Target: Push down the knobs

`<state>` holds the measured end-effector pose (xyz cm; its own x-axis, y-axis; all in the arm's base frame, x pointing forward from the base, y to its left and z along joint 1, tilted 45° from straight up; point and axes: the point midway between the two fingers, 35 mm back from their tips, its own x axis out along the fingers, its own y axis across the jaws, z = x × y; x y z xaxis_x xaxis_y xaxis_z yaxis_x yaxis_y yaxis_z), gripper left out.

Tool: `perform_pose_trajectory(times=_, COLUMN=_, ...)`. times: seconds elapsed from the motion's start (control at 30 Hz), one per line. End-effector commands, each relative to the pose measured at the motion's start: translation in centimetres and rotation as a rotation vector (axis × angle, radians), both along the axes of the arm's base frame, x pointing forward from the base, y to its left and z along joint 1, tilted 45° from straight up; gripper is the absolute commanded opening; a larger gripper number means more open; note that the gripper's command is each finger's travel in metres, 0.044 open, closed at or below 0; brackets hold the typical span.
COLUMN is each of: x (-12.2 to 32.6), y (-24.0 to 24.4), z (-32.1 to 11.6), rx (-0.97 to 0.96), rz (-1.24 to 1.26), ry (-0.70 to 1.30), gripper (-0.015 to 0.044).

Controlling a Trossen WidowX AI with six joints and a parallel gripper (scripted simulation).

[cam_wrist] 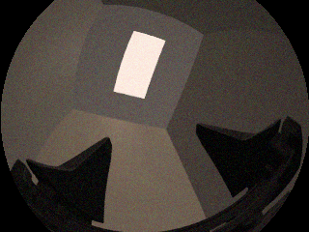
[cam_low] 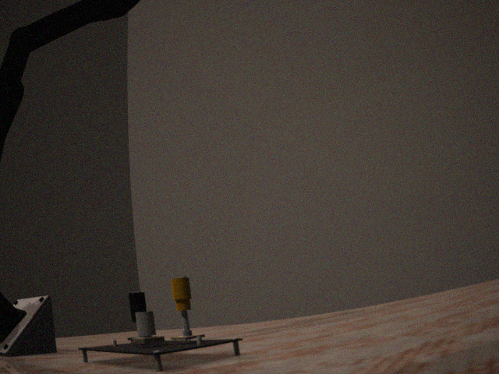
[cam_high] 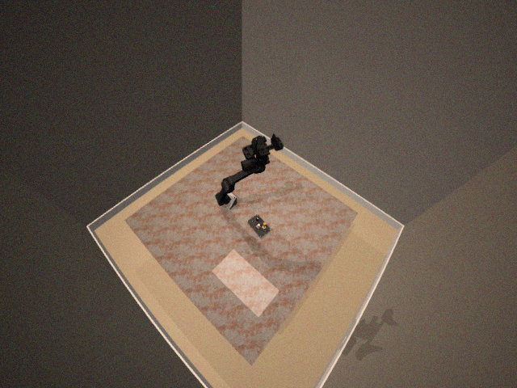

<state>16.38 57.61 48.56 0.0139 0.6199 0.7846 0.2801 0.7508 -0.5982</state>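
The dark circuit board [cam_high: 262, 234] [cam_low: 112, 347] stands on short legs. A yellow knob [cam_high: 264, 224] [cam_low: 181, 291] sits high on its shaft, with bare shaft showing below it in the exterior view. A black knob [cam_high: 257, 218] [cam_low: 134, 304] stands behind a pale grey cylinder [cam_low: 145, 325]. Its lower edge is above the board; its shaft is hidden by the cylinder, which sits low on its base. My gripper [cam_wrist: 154, 135] is open and empty. It is raised far from the board, facing up and away; the wrist view shows no board.
The black arm [cam_high: 244, 173] [cam_low: 68, 18] rises from its grey wedge-shaped base [cam_high: 231, 201] [cam_low: 38, 326], beside the board. A bright light patch [cam_high: 245, 283] lies on the mottled table top. In the wrist view there are walls and a bright rectangular panel [cam_wrist: 139, 65].
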Motion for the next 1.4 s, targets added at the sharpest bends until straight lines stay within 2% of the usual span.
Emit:
perform_pose_trajectory(times=0.0, x=0.1, y=0.0, z=-0.1, rx=-0.003, rz=0.002, ry=0.004, gripper=0.0374)
perform_pose_trajectory(times=0.47, x=5.5, y=2.8, z=-5.4, rx=-0.237, rz=0.108, ry=0.385, gripper=0.0006)
perform_pose_trajectory(times=0.93, x=10.8, y=3.4, z=-12.6, rx=-0.402, rz=0.138, ry=0.835, gripper=0.0000)
perform_pose_trajectory(times=1.37, x=14.4, y=1.7, z=-19.9, rx=-0.483, rz=0.092, ry=1.262, gripper=0.0000)
